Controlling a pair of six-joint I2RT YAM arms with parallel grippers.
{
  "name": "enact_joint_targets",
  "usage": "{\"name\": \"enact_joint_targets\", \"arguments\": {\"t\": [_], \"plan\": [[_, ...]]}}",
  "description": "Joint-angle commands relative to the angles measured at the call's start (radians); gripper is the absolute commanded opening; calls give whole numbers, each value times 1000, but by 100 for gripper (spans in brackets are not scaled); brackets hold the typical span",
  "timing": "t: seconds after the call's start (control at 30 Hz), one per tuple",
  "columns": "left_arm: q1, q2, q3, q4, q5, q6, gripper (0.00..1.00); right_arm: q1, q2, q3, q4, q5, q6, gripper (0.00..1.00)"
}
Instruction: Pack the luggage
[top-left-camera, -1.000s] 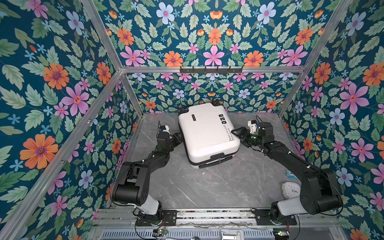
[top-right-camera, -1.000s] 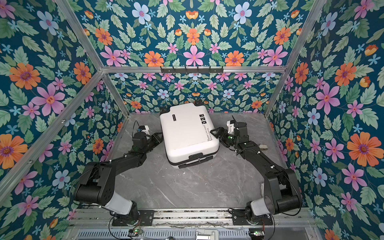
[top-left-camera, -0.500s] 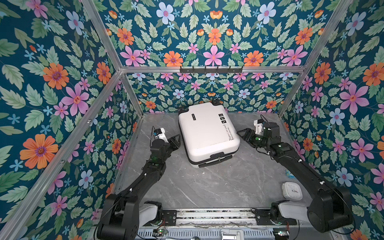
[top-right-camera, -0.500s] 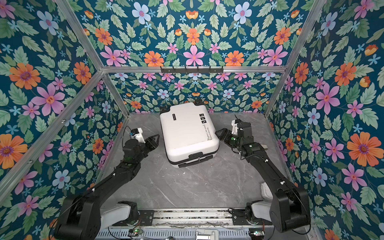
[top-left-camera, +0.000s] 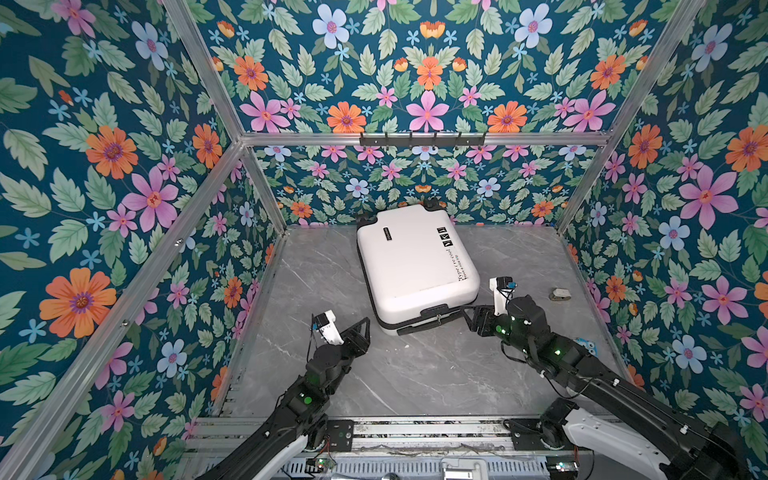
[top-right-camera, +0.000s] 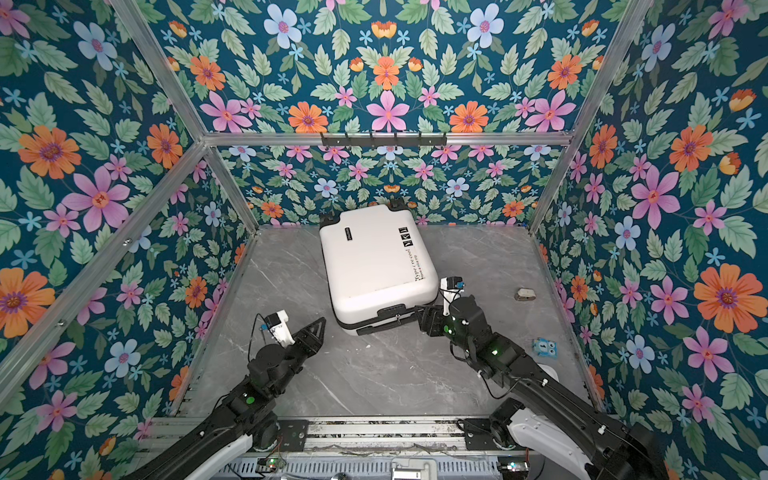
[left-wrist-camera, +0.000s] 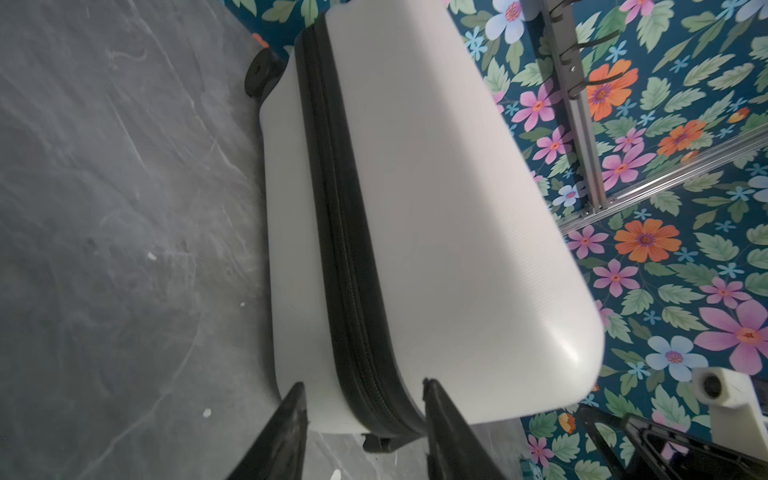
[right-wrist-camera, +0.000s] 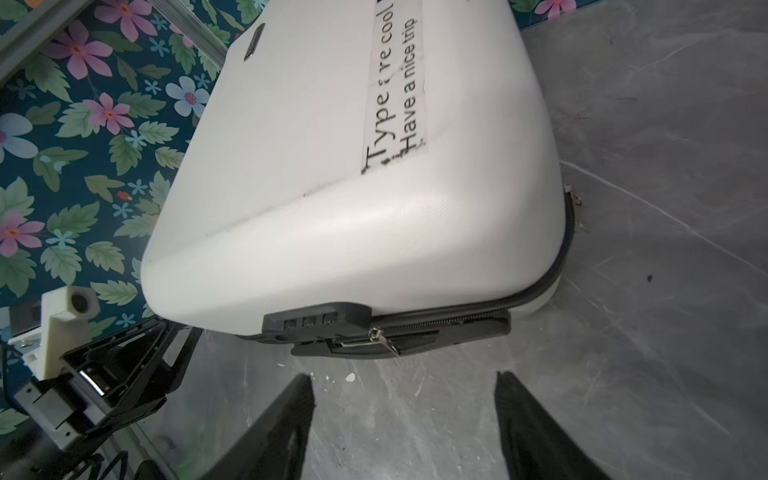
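We see the white hard-shell luggage (top-left-camera: 411, 270) zipped shut and lying flat, printed face up. Its handle end sits just ahead of our left gripper (top-left-camera: 363, 332) and right gripper (top-left-camera: 469, 318), wheels at the far end.

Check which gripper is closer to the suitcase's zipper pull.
Right. The right gripper faces the suitcase end-on, its zipper pull just ahead of the open jaws. The left gripper sits off the other near corner, farther from the pull, touching nothing.
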Motion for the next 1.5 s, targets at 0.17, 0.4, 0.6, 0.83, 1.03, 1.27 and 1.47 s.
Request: {"name": "enact_joint_targets", "arguments": {"t": [0.17, 0.4, 0.6, 0.83, 1.03, 1.27, 1.47], "plan": [[-237, 134, -70, 209, -279, -168, 45, 75, 6, -57, 108, 126, 13, 67], [-371, 367, -117, 506, -389, -268, 38, 76, 0, -138, 154, 106, 35, 61], [-422, 580, -112, 720, -445, -327, 41, 78, 2, -184, 209, 85, 67, 54], [-424, 856, -118, 1076, -416, -411, 49, 78, -1, -229, 283, 75, 82, 49], [-427, 1186, -74, 1377, -336, -573, 45, 78, 20, -222, 315, 72, 79, 47], [-435, 1221, -44, 1376, -384, -540, 48, 78, -35, -208, 234, 157, 59, 64], [-429, 1228, -52, 1376, -382, -537, 48, 25, -158, -177, 160, 184, -18, 84]]}}
